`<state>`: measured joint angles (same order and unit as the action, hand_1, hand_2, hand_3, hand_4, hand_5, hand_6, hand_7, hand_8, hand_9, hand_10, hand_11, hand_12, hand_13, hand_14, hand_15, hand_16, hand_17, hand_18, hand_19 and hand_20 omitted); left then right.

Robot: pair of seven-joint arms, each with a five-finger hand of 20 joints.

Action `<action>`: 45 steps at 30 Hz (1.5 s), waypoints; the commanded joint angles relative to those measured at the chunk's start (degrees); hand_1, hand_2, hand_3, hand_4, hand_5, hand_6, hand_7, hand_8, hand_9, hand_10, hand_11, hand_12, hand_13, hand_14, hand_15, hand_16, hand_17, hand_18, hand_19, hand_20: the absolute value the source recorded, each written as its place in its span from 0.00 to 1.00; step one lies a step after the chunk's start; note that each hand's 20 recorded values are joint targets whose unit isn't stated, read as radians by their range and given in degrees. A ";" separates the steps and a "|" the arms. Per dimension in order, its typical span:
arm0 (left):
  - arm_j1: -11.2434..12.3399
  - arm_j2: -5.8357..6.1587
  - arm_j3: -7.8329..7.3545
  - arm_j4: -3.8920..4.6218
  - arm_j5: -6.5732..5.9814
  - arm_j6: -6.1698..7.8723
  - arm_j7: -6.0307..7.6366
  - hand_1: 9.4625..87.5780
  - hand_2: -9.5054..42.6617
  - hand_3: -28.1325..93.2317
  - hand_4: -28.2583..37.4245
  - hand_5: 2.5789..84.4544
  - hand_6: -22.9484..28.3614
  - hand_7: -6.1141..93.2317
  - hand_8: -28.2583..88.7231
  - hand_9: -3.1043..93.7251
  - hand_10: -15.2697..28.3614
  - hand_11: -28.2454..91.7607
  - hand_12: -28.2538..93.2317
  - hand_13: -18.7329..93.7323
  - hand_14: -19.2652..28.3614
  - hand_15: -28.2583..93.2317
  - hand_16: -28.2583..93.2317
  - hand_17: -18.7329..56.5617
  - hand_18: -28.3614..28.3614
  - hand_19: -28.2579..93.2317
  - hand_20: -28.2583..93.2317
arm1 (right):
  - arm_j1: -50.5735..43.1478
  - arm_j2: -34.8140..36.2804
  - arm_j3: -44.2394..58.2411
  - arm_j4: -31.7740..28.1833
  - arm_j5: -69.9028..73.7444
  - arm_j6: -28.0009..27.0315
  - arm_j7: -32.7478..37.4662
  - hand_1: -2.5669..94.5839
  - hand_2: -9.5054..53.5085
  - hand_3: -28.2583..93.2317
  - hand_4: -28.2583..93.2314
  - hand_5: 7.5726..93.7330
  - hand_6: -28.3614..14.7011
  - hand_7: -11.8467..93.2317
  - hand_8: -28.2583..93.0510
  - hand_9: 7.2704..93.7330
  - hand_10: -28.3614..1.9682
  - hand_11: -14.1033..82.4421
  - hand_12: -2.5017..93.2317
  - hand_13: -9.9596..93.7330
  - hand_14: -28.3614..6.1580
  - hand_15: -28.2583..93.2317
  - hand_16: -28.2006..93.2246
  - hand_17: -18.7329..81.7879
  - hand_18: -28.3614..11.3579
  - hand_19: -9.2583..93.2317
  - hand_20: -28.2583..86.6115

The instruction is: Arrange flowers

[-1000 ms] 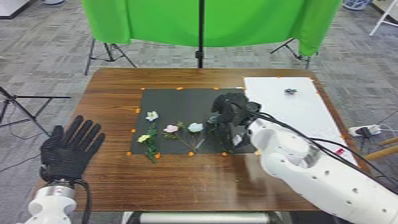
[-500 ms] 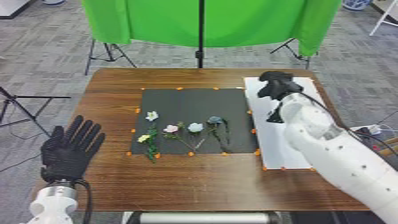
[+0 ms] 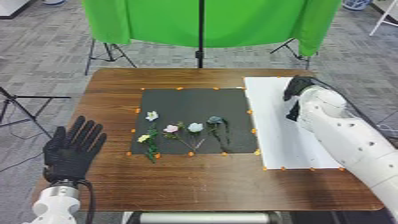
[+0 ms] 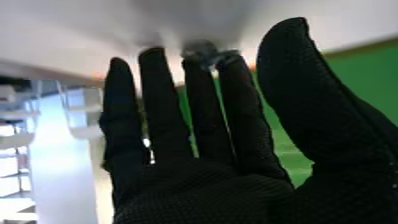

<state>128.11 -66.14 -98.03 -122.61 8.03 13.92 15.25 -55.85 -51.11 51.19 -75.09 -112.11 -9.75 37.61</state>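
White bar: nearest me, at the table's near edge, right of my left hand (image 3: pixel 71 157) and nearer than its fingers (image 3: pixel 204 218)
Left hand: open, fingers straight and fanned, no hold on anything, over the table's left side
Brown table (image 3: pixel 222 185): bare wood just right of my left hand
Yellow flower (image 3: pixel 143 138): first one right of my left hand, green stem by it
Pink flower (image 3: pixel 171 128): next one out, a bit farther than the yellow
Pale flower (image 3: pixel 195 127): beside the pink, on the side toward my right hand (image 3: pixel 300 88)
Blue-grey flower (image 3: pixel 215 120): on the mat, closest of the laid row to my right hand, dark stem running back toward me
White flower (image 3: pixel 152 115): beyond the yellow, farther out than my left fingertips
Black mat (image 3: pixel 191 102): between my two hands, under that row
White sheet (image 3: pixel 271 100): right of the mat, under my right hand
Right hand: open, fingers straight, thumb well apart from them, nothing gripped that I can see
Dark bloom (image 4: pixel 202 49): at my right fingertips in the wrist view, can't tell if touching
Green cloth (image 3: pixel 213 22): past the table's far edge, beyond both hands
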 commanded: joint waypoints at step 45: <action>-1.09 0.64 -0.05 -0.04 2.05 1.42 -1.89 0.23 0.42 0.86 0.00 0.50 0.63 0.12 0.18 0.41 0.69 0.38 0.32 0.41 0.71 0.48 0.19 0.20 0.72 0.45 0.35 | -22.48 6.85 -4.30 -32.41 -6.23 20.29 -16.95 0.65 0.00 0.80 0.00 0.79 0.66 0.40 0.21 0.89 0.61 0.24 0.43 0.77 0.63 0.50 0.56 0.43 0.22 0.76 0.51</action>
<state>126.97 -65.29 -98.24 -122.70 7.21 14.61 14.85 -78.18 -43.01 48.05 -107.36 -117.16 12.32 20.79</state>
